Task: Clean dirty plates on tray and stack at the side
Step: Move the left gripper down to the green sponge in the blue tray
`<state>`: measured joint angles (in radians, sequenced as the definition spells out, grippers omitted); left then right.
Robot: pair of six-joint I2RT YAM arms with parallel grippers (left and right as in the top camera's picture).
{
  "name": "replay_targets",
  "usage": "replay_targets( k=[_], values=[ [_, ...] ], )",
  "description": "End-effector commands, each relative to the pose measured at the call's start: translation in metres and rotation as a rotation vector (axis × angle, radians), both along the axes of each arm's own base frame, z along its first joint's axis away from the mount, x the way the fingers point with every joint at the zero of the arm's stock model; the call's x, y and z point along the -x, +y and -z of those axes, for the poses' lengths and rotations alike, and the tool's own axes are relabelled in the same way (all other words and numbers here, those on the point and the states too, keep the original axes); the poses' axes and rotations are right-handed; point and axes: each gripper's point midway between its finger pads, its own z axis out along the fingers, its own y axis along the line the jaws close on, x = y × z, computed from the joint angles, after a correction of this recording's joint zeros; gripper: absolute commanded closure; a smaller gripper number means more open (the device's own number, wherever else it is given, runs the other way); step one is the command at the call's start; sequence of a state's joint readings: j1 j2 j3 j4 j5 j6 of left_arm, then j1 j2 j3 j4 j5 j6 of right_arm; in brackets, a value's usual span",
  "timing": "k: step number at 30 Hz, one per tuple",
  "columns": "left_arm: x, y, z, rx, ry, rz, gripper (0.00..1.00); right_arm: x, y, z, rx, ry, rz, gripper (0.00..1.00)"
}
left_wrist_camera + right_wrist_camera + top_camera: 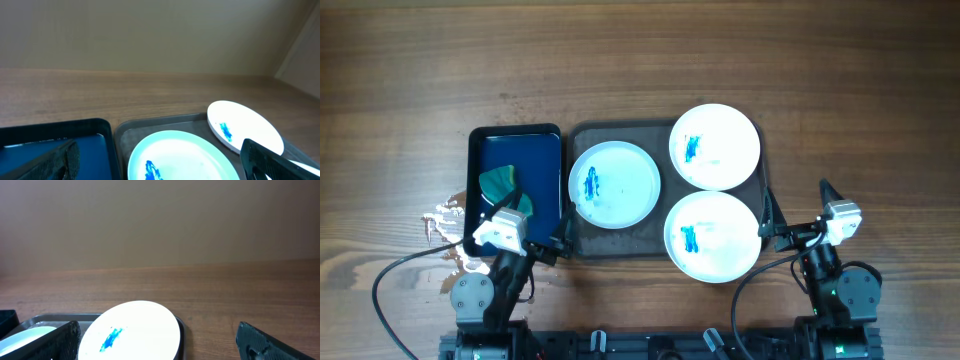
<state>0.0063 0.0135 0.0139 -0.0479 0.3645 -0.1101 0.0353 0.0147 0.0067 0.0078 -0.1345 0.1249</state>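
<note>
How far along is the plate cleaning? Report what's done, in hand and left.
Done: nothing; all three plates show blue smears on the tray. In hand: nothing; left hand and right hand are open and empty. Left: wipe each plate, then stack them beside the tray.

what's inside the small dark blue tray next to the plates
A teal-green item lies in the dark blue tray; the left gripper covers the tray's near end, so anything there is hidden.
</note>
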Motion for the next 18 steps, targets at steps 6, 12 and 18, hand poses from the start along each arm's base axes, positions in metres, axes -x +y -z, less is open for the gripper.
replay_targets(
  k=[6, 12, 18],
  values=[
    [0.000, -0.008, 0.020, 0.230, 0.193, 0.025, 0.00, 0.001, 0.000, -0.002, 0.019, -0.014, -0.001, 0.00],
    [-0.015, -0.007, 0.003, 0.227, 0.405, -0.001, 0.00, 0.001, 0.000, -0.002, 0.020, -0.014, -0.001, 0.00],
    [-0.049, -0.004, -0.015, 0.146, 0.830, -0.042, 0.00, 0.001, 0.000, -0.002, 0.019, -0.014, -0.001, 0.00]
  ],
)
